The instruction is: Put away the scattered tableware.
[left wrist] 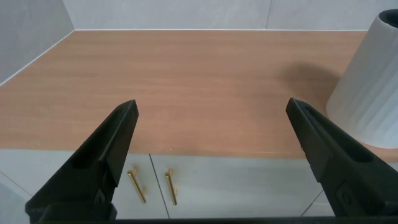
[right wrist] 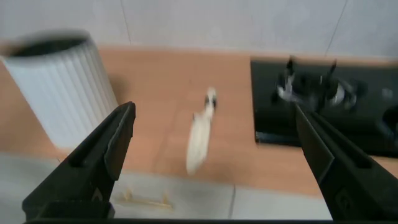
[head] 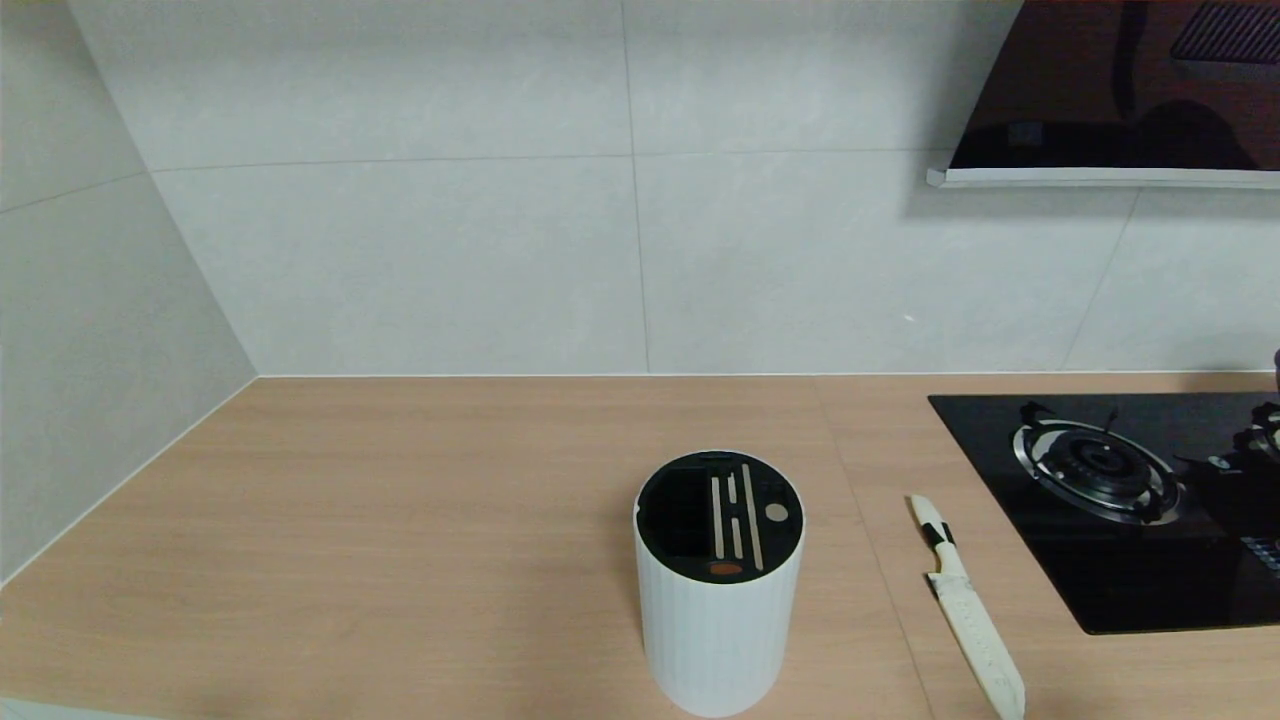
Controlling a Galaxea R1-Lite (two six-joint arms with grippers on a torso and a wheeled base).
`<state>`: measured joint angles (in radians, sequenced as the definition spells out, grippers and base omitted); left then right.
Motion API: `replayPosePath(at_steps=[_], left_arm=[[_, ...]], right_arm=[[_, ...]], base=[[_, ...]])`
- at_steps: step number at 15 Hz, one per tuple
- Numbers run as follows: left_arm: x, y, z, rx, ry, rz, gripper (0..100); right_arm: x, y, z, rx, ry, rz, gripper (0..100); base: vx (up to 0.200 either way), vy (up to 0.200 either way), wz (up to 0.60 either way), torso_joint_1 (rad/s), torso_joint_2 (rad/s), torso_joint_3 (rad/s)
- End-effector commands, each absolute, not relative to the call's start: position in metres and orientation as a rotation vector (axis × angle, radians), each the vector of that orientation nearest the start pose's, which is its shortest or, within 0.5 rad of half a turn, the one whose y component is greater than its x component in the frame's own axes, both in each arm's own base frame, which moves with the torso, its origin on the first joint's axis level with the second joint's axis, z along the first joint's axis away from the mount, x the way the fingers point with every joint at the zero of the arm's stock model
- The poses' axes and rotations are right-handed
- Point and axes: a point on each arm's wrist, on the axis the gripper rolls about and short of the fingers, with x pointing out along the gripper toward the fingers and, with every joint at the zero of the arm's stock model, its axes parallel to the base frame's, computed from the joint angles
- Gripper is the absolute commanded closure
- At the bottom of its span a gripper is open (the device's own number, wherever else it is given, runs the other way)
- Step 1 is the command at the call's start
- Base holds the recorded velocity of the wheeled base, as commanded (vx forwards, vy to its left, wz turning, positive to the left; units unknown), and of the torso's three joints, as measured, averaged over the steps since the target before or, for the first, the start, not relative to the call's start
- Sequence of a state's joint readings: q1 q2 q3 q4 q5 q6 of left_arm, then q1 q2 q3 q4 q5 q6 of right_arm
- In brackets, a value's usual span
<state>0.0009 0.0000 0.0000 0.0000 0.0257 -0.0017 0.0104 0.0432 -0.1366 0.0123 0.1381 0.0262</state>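
Wide open and empty at the right gripper (right wrist: 214, 118), squared on the white knife (right wrist: 200, 140) lying flat on the counter (head: 400, 520), between slotted holder (head: 718, 590) and stove (head: 1100, 500), evidently the pickup target. Likewise released at the left gripper (left wrist: 210, 118), beside the holder, slots up to receive.
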Motion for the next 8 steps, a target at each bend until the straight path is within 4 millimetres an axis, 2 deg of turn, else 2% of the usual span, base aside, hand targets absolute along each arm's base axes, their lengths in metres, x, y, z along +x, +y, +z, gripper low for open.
replayPosePath(at_steps=[1, 2, 5, 8], left_arm=[[-0.023, 0.001, 0.076, -0.002, -0.002, 0.028, 0], [-0.023, 0.001, 0.076, -0.002, -0.002, 0.028, 0], [-0.023, 0.001, 0.075, 0.000, 0.000, 0.028, 0], [-0.023, 0.001, 0.075, 0.000, 0.000, 0.028, 0]], right_arm=[[-0.020, 0.003, 0.144, 0.036, -0.002, 0.167, 0], [-0.013, 0.003, 0.152, 0.028, 0.034, 0.170, 0], [0.023, 0.004, 0.167, -0.014, 0.206, 0.160, 0], [0.065, 0.005, 0.187, -0.007, 0.335, 0.176, 0]], base=[[0.000, 0.000, 0.00, 0.000, 0.00, 0.000], [0.000, 0.000, 0.00, 0.000, 0.00, 0.000], [0.000, 0.000, 0.00, 0.000, 0.00, 0.000], [0.000, 0.000, 0.00, 0.000, 0.00, 0.000]])
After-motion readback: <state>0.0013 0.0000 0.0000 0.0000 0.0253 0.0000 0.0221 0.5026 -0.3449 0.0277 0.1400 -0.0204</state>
